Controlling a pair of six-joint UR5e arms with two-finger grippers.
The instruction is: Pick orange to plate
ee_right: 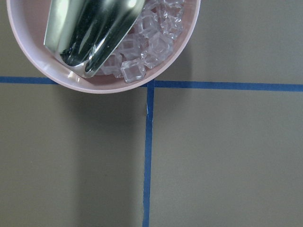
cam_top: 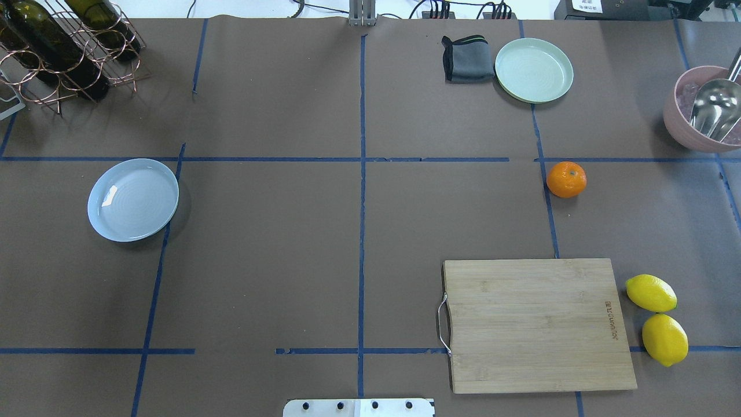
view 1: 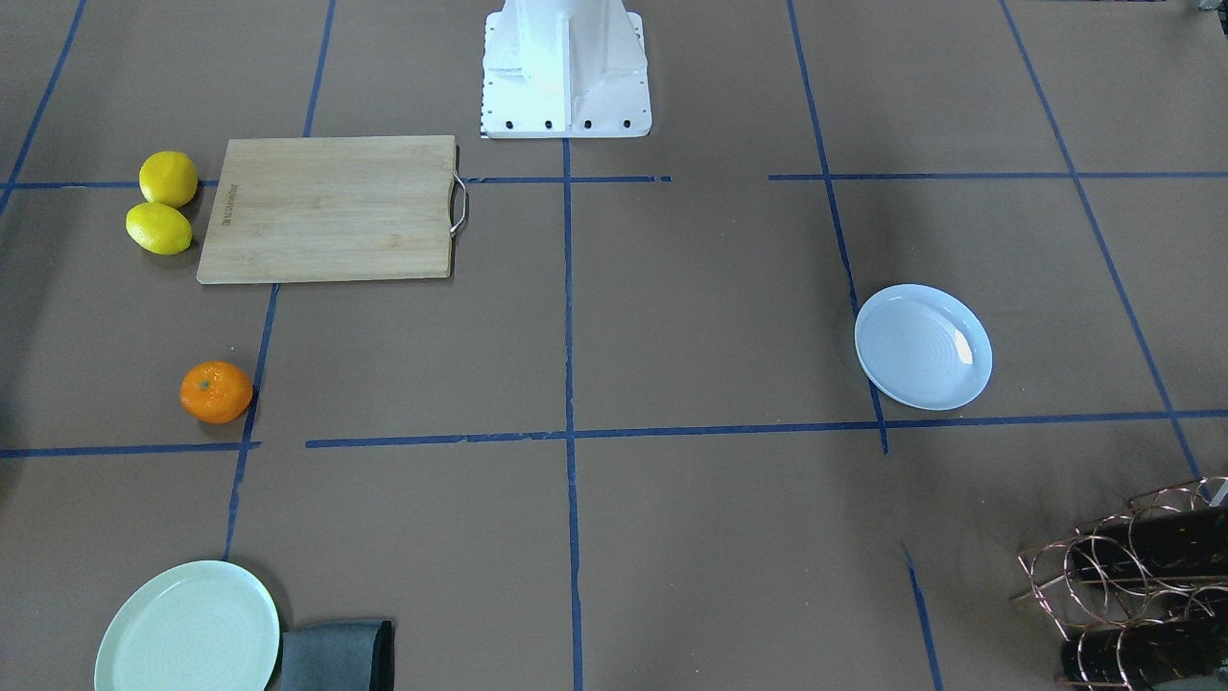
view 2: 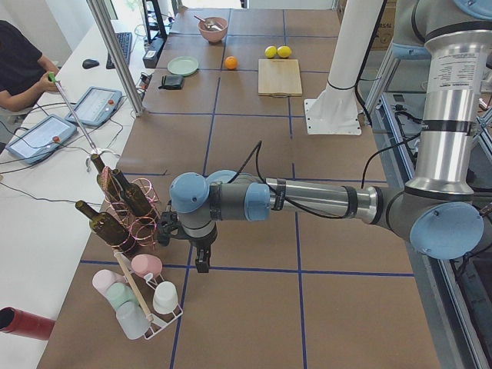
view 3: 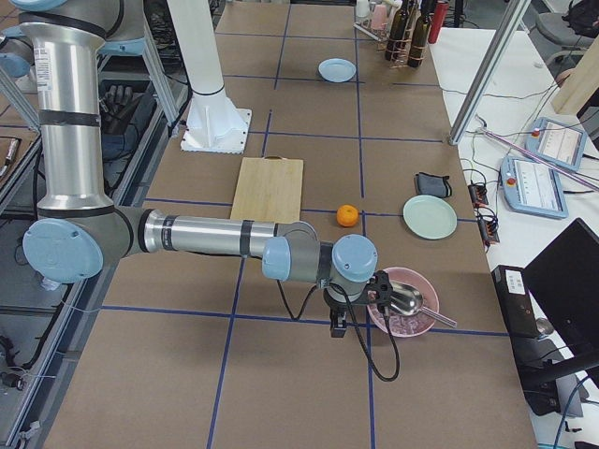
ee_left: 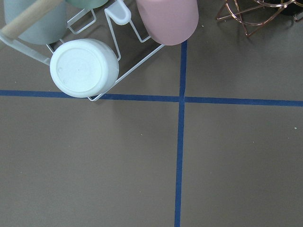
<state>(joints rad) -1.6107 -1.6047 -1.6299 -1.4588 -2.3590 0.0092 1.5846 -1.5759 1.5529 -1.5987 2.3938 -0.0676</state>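
The orange (cam_top: 566,179) lies alone on the brown table cover on the robot's right side, and it also shows in the front view as the orange (view 1: 216,392). The pale bluish-white plate (cam_top: 133,200) sits bare far over on the robot's left; the plate (view 1: 923,346) holds nothing. Neither arm enters the overhead or front views. The left gripper (view 2: 201,261) hovers beside the cup rack at the table's left end. The right gripper (view 3: 337,323) hovers next to the pink bowl at the right end. I cannot tell whether either is open or shut.
A wooden cutting board (cam_top: 538,324) lies near the orange, with two lemons (cam_top: 650,292) beside it. A mint-green plate (cam_top: 534,70) and a grey cloth (cam_top: 468,58) sit at the far edge. A pink bowl (cam_top: 703,110) holds ice and a scoop. A wine rack (cam_top: 63,46) stands far left.
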